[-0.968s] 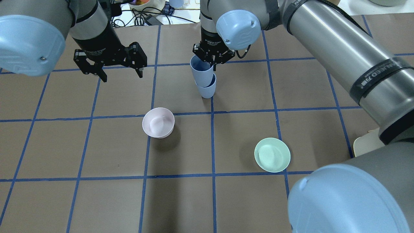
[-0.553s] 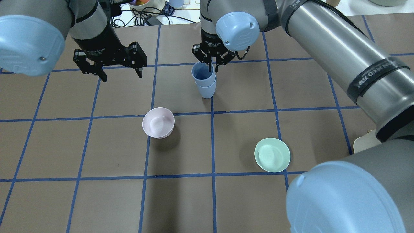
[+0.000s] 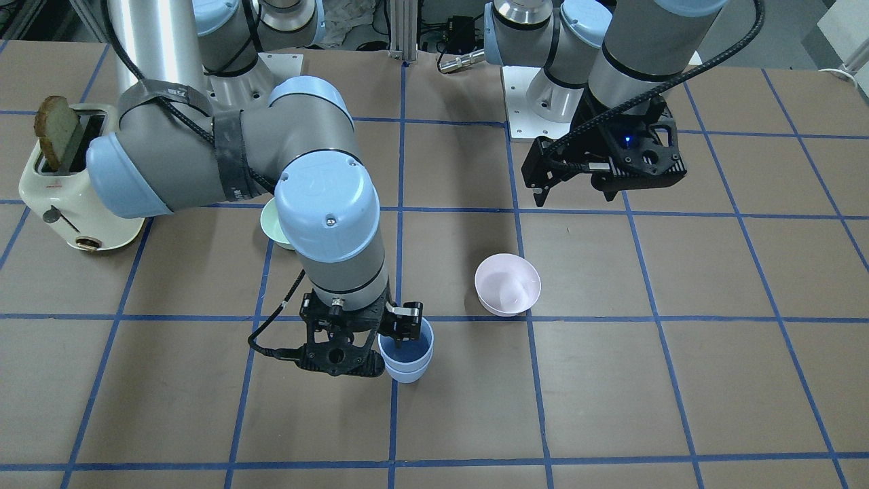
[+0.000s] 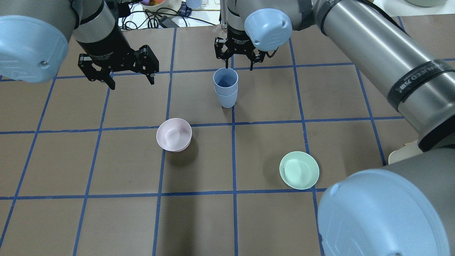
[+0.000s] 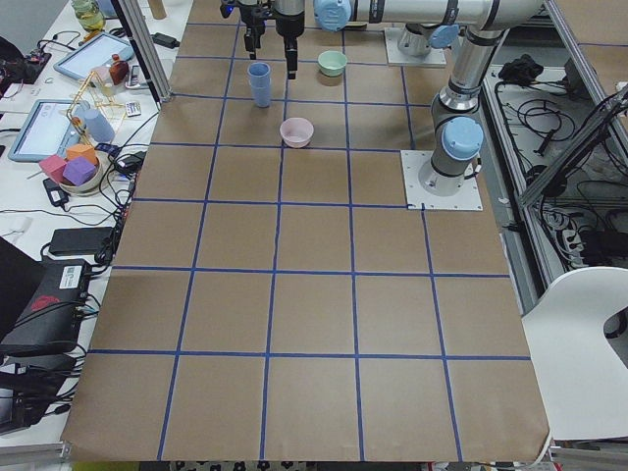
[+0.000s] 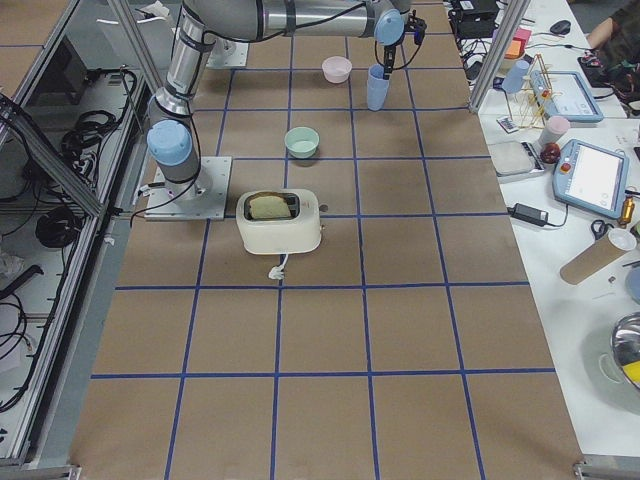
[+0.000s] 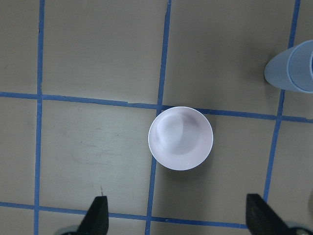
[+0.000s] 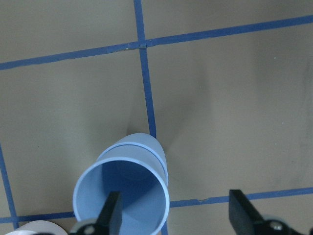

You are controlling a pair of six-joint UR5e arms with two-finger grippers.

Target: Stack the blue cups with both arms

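While both claws hang open with nothing in them, the two pale periwinkle-blue plastic tumblers (image 4: pixel 225 89) stand nested one inside the other. They are upright on the brown matte worktop (image 4: pixel 106 220), mid-width and toward the side far from the robot's base. The stack's foot sits on a line of the blue tape grid (image 4: pixel 233 153).

Tumblers: handleless, tapered, smooth-walled, with thin round rims. The upper rim stands proud of the lower, which shows as a narrow band beneath it. The inside of the upper one reads a darker blue.

Right claw (image 4: pixel 239 67): black, two fingers spread, poised above the stack. In its wrist view one finger (image 8: pixel 111 215) hangs over the tumbler mouth and the other over bare worktop. Whether a fingertip touches the rim, cannot tell.

Left claw (image 4: pixel 132 84): black, fingers wide apart, hovering well apart from the stack.

Around:
- A pale pink round bowl (image 4: pixel 174 134), smooth-walled, sits near the stack on the robot's side.
- A mint-green round bowl (image 4: pixel 299 170) lies farther off, toward the right arm (image 4: pixel 373 46).
- In the front-facing view that arm's light-blue joint cap (image 3: pixel 326 204) hides most of the green bowl.
- A cream toaster (image 3: pixel 61 204) with a slice of brown toast (image 3: pixel 58 129) upright in its slot stands well apart.
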